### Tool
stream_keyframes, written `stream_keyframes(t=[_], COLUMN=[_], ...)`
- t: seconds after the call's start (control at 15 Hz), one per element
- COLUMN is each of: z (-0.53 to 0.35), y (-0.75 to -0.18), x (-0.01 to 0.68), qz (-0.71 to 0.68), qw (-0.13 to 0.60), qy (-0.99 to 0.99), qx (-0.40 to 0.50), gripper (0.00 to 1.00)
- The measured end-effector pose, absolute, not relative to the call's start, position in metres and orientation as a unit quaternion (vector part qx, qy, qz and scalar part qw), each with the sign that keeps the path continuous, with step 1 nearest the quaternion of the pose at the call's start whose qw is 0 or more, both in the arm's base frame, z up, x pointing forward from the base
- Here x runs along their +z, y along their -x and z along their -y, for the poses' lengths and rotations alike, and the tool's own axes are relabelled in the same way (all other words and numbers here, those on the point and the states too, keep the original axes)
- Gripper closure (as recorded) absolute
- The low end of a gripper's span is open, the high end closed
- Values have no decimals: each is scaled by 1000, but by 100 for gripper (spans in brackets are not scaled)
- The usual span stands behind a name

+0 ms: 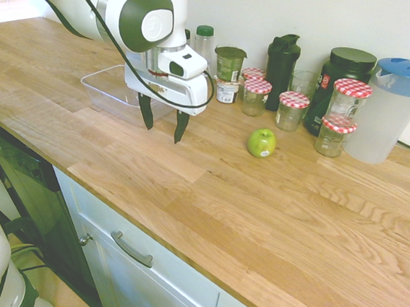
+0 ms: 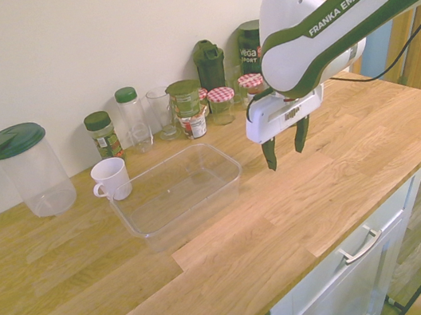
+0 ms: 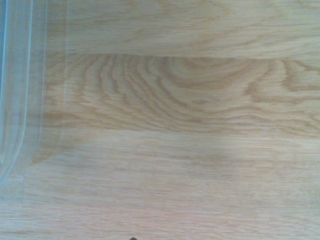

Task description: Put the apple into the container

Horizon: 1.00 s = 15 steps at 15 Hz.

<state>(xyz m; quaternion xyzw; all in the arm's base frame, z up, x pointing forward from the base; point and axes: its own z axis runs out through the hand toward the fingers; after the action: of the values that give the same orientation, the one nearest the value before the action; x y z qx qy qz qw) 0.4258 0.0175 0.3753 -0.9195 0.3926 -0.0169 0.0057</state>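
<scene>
Nothing done yet — apple (image 1: pixel 262 142) sits on table (image 1: pixel 273 203), tub (image 2: pixel 176 195) empty; pincer (image 1: pixel 163 125) open, holding nothing.

The white arm reaches in bent, wrist turned down — fingers (image 1: pixel 147 112) spread apart, holding nothing.

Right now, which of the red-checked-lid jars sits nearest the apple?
The jar with the red-checked lid just behind the apple, right of the black shaker bottle. The other checked-lid jars stand farther off, toward the green-lidded tub or the blue-lidded pitcher.
</scene>
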Motion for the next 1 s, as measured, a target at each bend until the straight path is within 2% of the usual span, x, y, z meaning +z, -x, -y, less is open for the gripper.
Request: stream_keyframes(t=[0.27, 0.53, 1.0], z=[-2, 83, 163], y=[-440, -486, -589], x=[402, 458, 414], qz=[-383, -402, -414], qw=[15, 8, -28], qy=[923, 913, 910], qx=[-32, -66, -18], gripper=[0, 0, 0])
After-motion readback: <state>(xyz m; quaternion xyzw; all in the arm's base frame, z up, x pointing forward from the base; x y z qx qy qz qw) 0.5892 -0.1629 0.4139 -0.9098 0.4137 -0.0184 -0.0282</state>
